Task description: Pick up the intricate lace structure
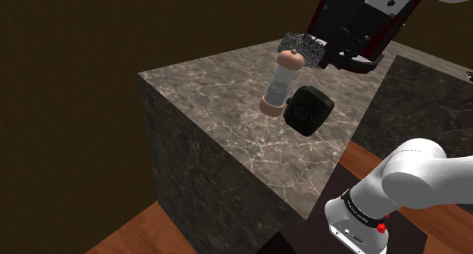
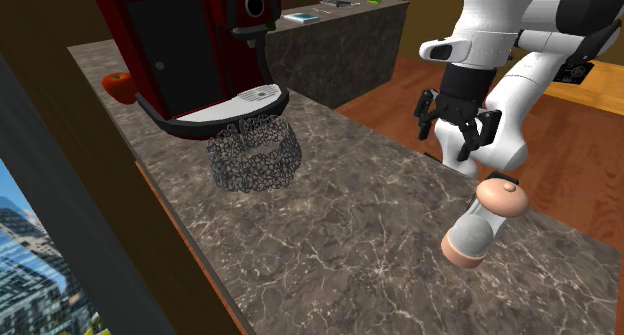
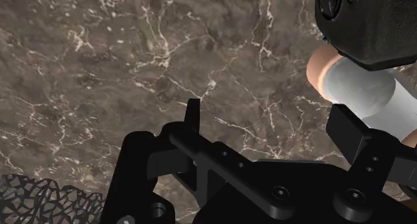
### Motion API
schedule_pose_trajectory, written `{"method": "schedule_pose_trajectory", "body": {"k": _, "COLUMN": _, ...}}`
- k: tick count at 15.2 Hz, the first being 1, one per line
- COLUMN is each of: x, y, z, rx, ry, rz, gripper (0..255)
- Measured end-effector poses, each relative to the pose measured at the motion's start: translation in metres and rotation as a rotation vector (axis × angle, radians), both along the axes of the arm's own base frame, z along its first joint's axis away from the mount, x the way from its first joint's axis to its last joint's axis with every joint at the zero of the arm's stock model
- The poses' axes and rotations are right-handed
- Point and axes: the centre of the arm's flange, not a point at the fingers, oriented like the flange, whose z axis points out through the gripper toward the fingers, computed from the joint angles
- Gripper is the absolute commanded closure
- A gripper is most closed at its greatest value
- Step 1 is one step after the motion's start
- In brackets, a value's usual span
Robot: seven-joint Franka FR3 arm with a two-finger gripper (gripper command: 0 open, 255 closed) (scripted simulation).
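The lace ring [image 2: 255, 158] is a low round band of thin dark threads with lots of holes. It sits flat on the stone counter [image 2: 350, 243], right at the foot of the red machine [image 2: 185, 53]. It may be touching the machine's pale tray, but I cannot tell. I think the ring is very light and easy to break, so a hard squeeze could bend or snap the threads. It may also slide when I touch it, since so little weight holds it down. I think the best place to grab is the wall of the ring on the side away from the red machine. One finger would go inside the ring and one outside, so I pinch only the thin wall and miss the tray. My hand [image 2: 458, 133] is far from the red machine, up in the air near the counter's edge, so the ring is well apart from it. Its two fingers [image 3: 192, 119] stand wide apart and hold nothing. A clear tube [image 2: 482, 223] with peach ends lies below the hand, much farther from the red machine than the ring is. A black box [image 1: 308, 110] sits just beside the tube.
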Motion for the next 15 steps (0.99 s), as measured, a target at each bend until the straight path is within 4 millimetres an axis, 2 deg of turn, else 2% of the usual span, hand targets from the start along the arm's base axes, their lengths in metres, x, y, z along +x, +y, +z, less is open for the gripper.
{"method": "schedule_pose_trajectory", "body": {"k": 2, "x": 0.005, "y": -0.004, "z": -0.001, "rx": 0.006, "ry": 0.0, "rz": 0.002, "gripper": 0}}
{"method": "schedule_pose_trajectory", "body": {"k": 3, "x": 0.011, "y": -0.012, "z": -0.001, "rx": 0.016, "ry": 0.0, "rz": 0.006, "gripper": 0}}
{"method": "schedule_pose_trajectory", "body": {"k": 6, "x": 0.038, "y": -0.045, "z": 0.002, "rx": 0.053, "ry": 0.001, "rz": 0.02, "gripper": 0}}
{"method": "schedule_pose_trajectory", "body": {"k": 15, "x": 0.125, "y": -0.146, "z": -0.007, "rx": 0.169, "ry": 0.003, "rz": 0.063, "gripper": 0}}
